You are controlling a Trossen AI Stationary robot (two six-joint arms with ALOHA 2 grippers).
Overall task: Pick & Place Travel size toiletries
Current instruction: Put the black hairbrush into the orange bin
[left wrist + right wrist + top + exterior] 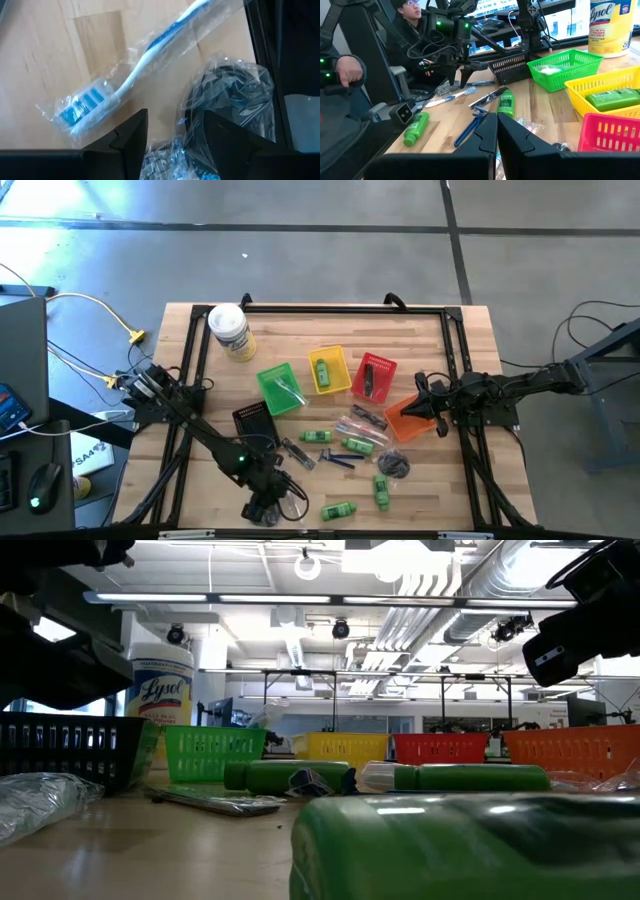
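Note:
My left gripper (172, 132) is open, pointing down near the table's near edge (268, 506). Just beyond its fingers lies a blue-and-white toothbrush in a clear wrapper (125, 80), beside a dark item in crinkled plastic (232, 100). The right wrist view shows this gripper (460, 79) over the toothbrush (451, 97). My right gripper (497, 140) is shut and empty, held above the orange basket (408, 418). Green mini bottles (357, 445) (338, 510), a blue razor (336, 459) and wrapped pieces (392, 465) lie flat on the wood. My left gripper has crinkled clear wrap (167, 152) between its open fingers, which come from above. I cannot tell whether the fingers touch it.
Small baskets stand in a row at mid-table: black (254, 420), green (279, 388), yellow (329, 370) with a green bottle inside, red (373, 377). A white Lysol canister (230, 332) stands at the far left. A person (350, 70) sits beyond the table.

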